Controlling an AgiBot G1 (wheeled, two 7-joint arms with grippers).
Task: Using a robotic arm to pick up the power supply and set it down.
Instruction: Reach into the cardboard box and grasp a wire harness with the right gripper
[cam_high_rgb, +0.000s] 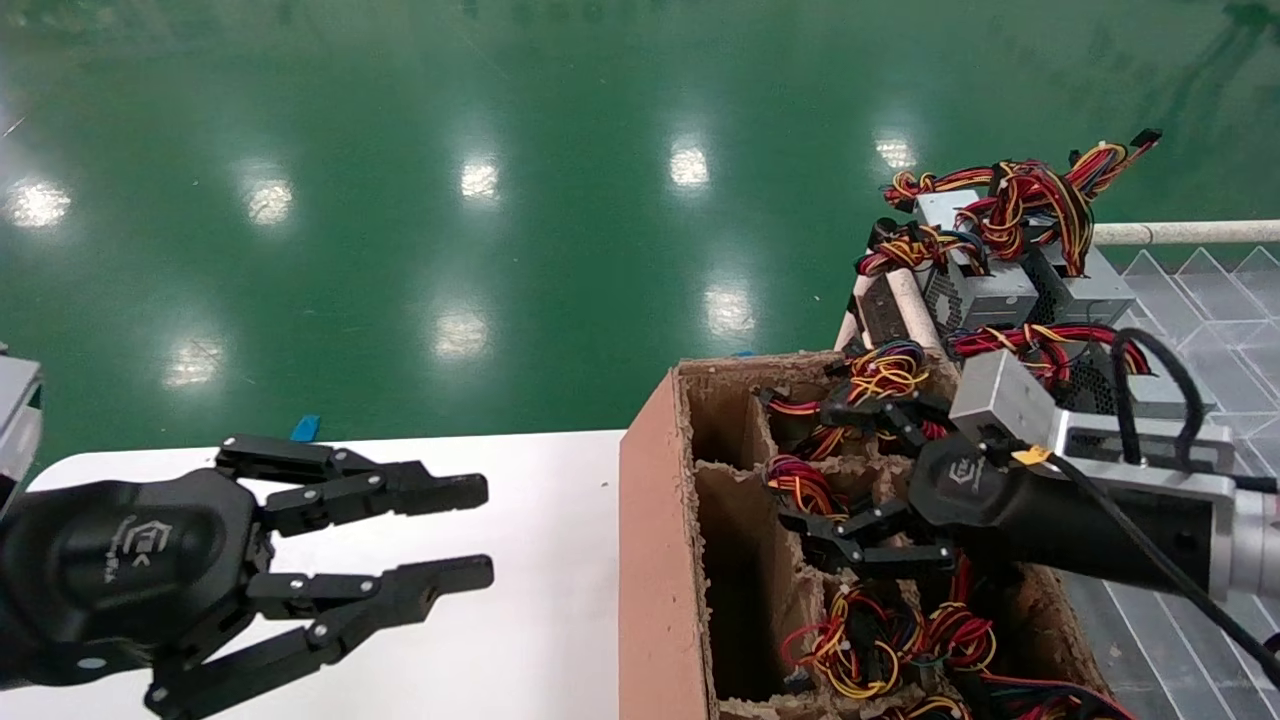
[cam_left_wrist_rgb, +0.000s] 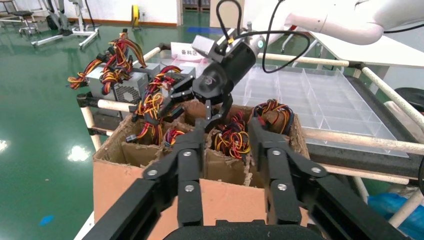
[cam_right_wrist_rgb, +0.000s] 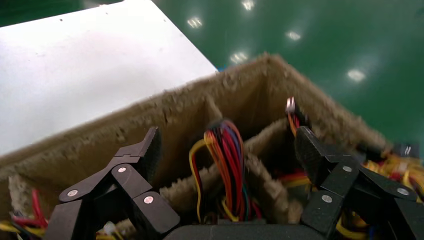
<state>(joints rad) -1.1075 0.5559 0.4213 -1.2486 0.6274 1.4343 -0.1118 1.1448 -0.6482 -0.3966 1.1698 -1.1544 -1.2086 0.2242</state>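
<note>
Reaching with its fingers spread wide over the wire bundle (cam_right_wrist_rgb: 227, 165) of a power supply (cam_high_rgb: 815, 490) sunk in the divided cardboard box (cam_high_rgb: 655, 560), the right gripper (cam_high_rgb: 850, 480) might grab only wires, while the open left gripper (cam_high_rgb: 440, 545) waits above the white table (cam_high_rgb: 540, 600).

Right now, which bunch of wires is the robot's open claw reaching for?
Find the brown cardboard box beside the white table. The right gripper, open, hangs over its middle cells. Between its fingers stands one upright wire bundle, with purple and blue among red and yellow.
</note>
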